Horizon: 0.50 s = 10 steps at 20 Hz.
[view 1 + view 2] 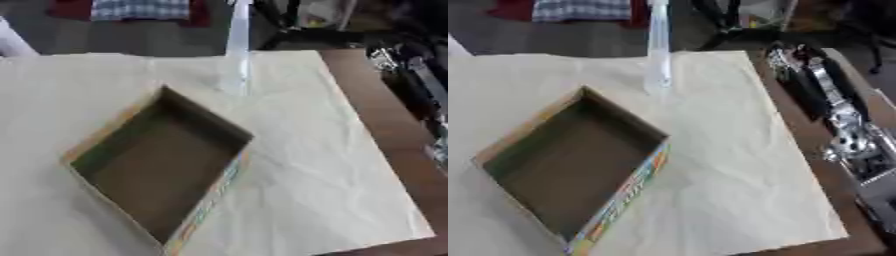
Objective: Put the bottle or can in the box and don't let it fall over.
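Note:
A tall, slim, clear bottle (658,55) stands upright near the far edge of the cream sheet (737,150). Just this side of it lies an open cardboard box (623,192), set askew, with a brown inside and a colourful outer wall; nothing is in it. My right arm stretches along the table's right side, off the sheet. Its hand (791,56) lies at the far end, to the right of the bottle and apart from it. The hand is blurred and holds nothing that I can see. No left hand shows in either view.
A strip of bare brown table (394,130) runs down the right of the sheet, under my right arm. Beyond the far edge are a checked cloth (140,9) and dark clutter (306,20) on the floor. Something white (13,42) pokes in at the far left.

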{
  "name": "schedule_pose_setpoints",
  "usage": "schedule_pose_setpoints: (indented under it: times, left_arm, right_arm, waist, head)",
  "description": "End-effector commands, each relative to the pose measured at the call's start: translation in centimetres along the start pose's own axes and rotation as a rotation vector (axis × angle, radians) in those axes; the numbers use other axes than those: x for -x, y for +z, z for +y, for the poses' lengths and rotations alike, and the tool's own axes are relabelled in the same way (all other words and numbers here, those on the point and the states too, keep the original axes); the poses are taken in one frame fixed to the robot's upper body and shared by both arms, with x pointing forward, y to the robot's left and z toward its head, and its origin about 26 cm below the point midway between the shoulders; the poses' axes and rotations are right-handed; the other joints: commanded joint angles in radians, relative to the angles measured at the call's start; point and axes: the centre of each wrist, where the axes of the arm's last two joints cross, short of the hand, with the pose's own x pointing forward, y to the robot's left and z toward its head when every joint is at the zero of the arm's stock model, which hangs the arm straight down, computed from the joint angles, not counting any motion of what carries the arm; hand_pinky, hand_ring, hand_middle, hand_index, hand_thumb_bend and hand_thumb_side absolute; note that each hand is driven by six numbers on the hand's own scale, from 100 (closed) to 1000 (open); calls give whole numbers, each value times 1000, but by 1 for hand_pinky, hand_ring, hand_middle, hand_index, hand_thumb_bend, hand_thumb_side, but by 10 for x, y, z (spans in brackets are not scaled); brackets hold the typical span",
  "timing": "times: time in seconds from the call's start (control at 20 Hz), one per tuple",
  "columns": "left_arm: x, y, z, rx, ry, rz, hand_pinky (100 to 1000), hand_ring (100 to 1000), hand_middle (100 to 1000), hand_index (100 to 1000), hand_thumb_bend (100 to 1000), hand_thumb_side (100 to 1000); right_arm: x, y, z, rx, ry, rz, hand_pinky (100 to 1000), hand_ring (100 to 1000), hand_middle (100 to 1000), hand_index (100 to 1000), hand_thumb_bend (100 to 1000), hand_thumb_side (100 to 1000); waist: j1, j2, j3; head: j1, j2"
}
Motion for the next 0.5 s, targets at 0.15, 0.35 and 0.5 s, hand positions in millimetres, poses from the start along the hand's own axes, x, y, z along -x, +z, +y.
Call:
schedule_pose_setpoints:
  times: [0.15, 0.35, 0.5]
  left_arm:
    - [-10, -4, 1, 13, -15, -28, 1000, 1000, 1000, 754, 245, 652]
    - [-10, -4, 1, 14, -15, -27, 1000, 1000, 1000, 754, 245, 653]
    - [-10, -4, 1, 14, -15, -27, 1000, 1000, 1000, 754, 244, 653]
  right_arm:
    - [-10, 0, -4, 14, 48, -16, 1000, 1000, 1000, 1000, 100, 1000]
    - [-11, 0, -4, 27, 67, -14, 1000, 1000, 1000, 1000, 100, 1000]
    - [-11, 0, -3, 21, 74, -15, 1000, 1000, 1000, 1000, 100, 1000]
  waist:
    - [1, -17, 1]
    - [1, -17, 1]
    - [1, -18, 1]
  head:
    - [-4, 0]
    - [-4, 0]
    - [-5, -3]
